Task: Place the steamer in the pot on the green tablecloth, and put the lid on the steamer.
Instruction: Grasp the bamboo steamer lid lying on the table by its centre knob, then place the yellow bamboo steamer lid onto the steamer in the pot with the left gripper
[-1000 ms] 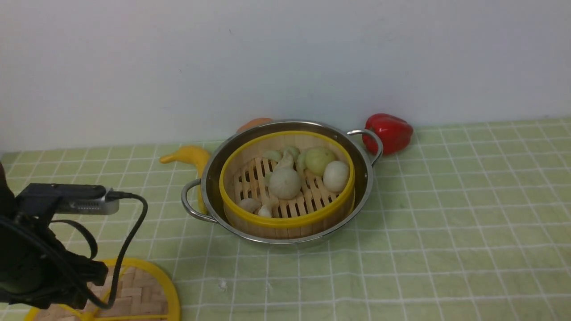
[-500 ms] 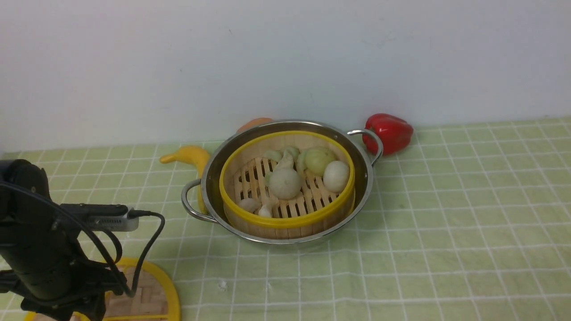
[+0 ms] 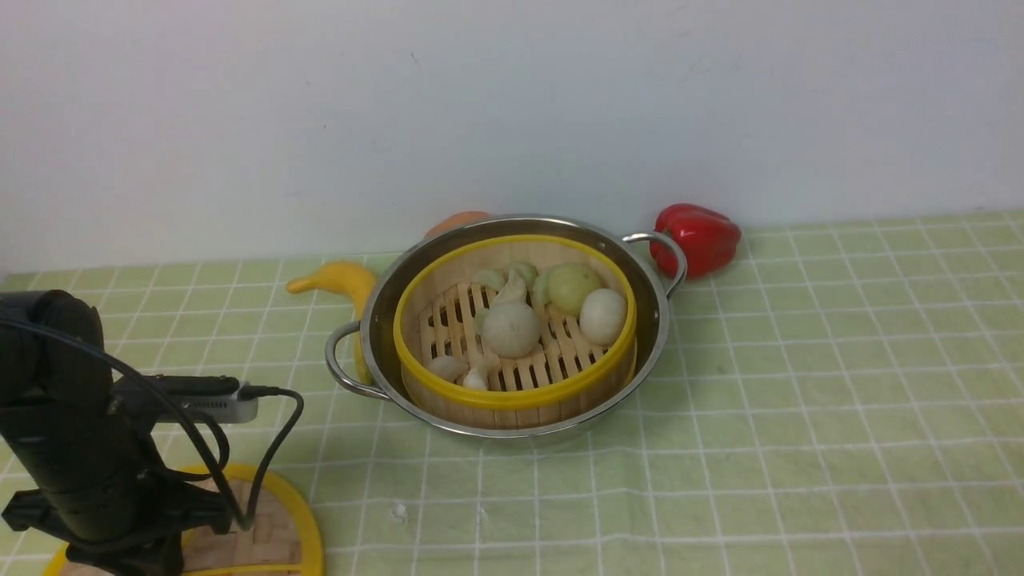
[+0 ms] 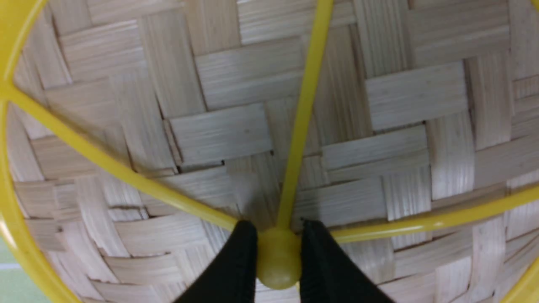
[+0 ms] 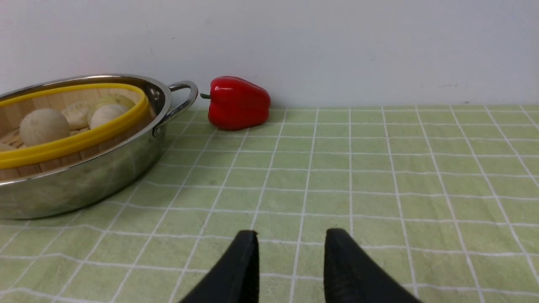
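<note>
The steamer (image 3: pixel 512 392), with pale buns and dumplings on its slatted floor, sits inside the steel pot (image 3: pixel 382 308) on the green tablecloth (image 3: pixel 800 400). The lid (image 3: pixel 276 528) lies flat on the cloth at the front left, partly hidden under my left arm. In the left wrist view my left gripper (image 4: pixel 278 252) has both black fingers pressed against the lid's yellow centre knob (image 4: pixel 278 263). My right gripper (image 5: pixel 290 248) is open and empty, low over bare cloth to the right of the pot (image 5: pixel 84 176); it is out of the front view.
A red bell pepper (image 3: pixel 698 237) lies by the wall behind the pot's right handle. A yellow banana-like toy (image 3: pixel 340 280) lies against the pot's left side. An orange object (image 3: pixel 458 222) shows behind the pot. The white wall is close behind.
My left arm has swung down and a little right over the lid, settling onto its centre. The pot, the steamer and the lid have stayed in place.
</note>
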Robot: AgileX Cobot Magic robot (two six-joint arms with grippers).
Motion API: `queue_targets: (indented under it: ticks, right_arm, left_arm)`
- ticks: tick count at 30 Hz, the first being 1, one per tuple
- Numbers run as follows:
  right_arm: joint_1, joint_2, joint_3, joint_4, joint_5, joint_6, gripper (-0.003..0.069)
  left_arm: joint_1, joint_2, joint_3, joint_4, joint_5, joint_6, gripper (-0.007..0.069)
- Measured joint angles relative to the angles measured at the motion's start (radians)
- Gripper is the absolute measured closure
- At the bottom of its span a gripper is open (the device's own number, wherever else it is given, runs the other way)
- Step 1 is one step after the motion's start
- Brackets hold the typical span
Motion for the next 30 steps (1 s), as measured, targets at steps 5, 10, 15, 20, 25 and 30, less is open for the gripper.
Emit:
queue_targets:
  ticks: [5,10,15,20,25,30]
  right_arm:
    - [0.0,0.0,0.0,0.0,-0.001,0.0,0.0419]
    - [0.0,0.0,0.0,0.0,-0.001,0.0,0.0419]
    - [0.0,0.0,0.0,0.0,-0.001,0.0,0.0419]
    - [0.0,0.0,0.0,0.0,-0.001,0.0,0.0419]
    - [0.0,0.0,0.0,0.0,-0.002,0.0,0.0419]
    - [0.0,0.0,0.0,0.0,-0.003,0.0,0.0419]
  left_arm:
    - [0.0,-0.006,-0.025,-0.002,0.03,0.021,0.0504]
    - [0.0,-0.081,-0.154,-0.004,0.132,0.117,0.0504]
    - [0.0,-0.162,-0.302,-0.005,0.179,0.194,0.0504]
    - [-0.023,-0.182,-0.45,-0.047,0.209,0.312,0.0504]
    - [-0.162,-0.146,-0.587,-0.112,0.214,0.508,0.0504]
    - [-0.329,-0.043,-0.693,-0.123,0.149,0.676,0.0504]
